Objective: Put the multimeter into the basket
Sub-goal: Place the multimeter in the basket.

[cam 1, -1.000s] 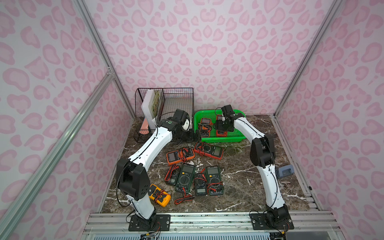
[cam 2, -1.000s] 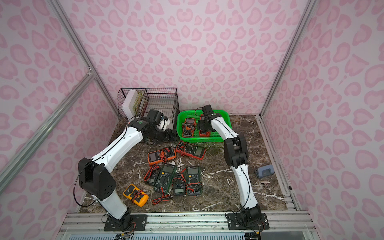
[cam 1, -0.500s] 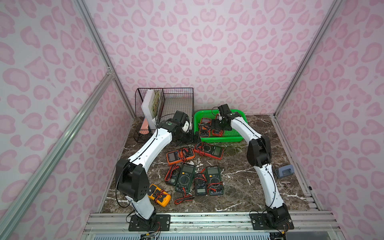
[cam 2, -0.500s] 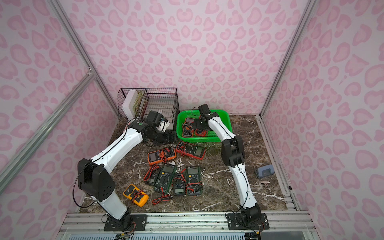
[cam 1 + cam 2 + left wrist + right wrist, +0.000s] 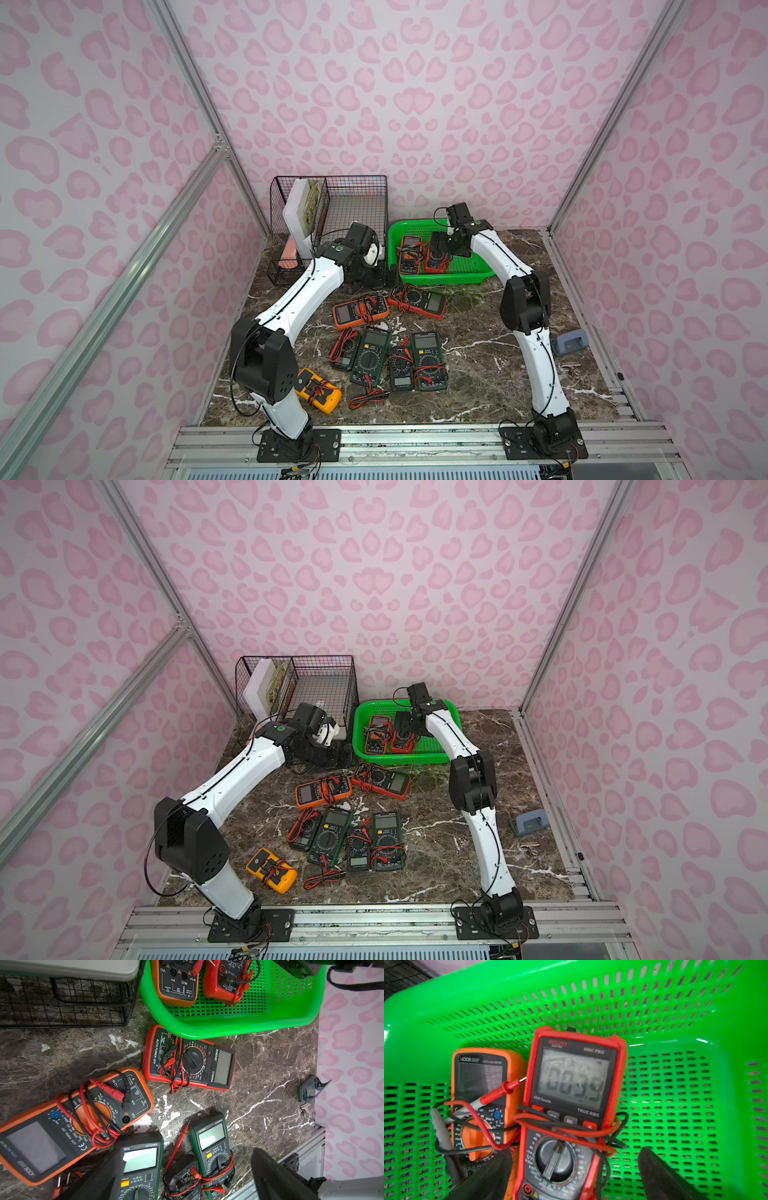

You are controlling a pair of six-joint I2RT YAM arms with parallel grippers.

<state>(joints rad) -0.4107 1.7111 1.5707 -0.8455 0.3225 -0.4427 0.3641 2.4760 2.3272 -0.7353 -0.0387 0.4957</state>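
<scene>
As a top view shows, my right gripper (image 5: 449, 248) hangs spread wide over the red multimeter (image 5: 434, 262) lying in the basket (image 5: 465, 275). Right wrist view: its loose leads (image 5: 564, 1126) could snag my fingers (image 5: 664, 1176) on lifting. Left wrist view: my left gripper (image 5: 185, 1149) gapes empty.

black wire organiser (image 5: 358, 194) holding a white slab (image 5: 296, 214), grey-blue device (image 5: 571, 341) at the marble table's (image 5: 478, 328) edge

A bright green slotted basket (image 5: 675, 1012) is being shown, with a red-cased multimeter (image 5: 572, 1076) and an orange-cased multimeter (image 5: 477, 1076) being crossed by red and black leads (image 5: 566, 1124). The walls (image 5: 415, 104) are being covered by pink leopard spots, the table (image 5: 478, 345) by white-veined dark brown marble.
</scene>
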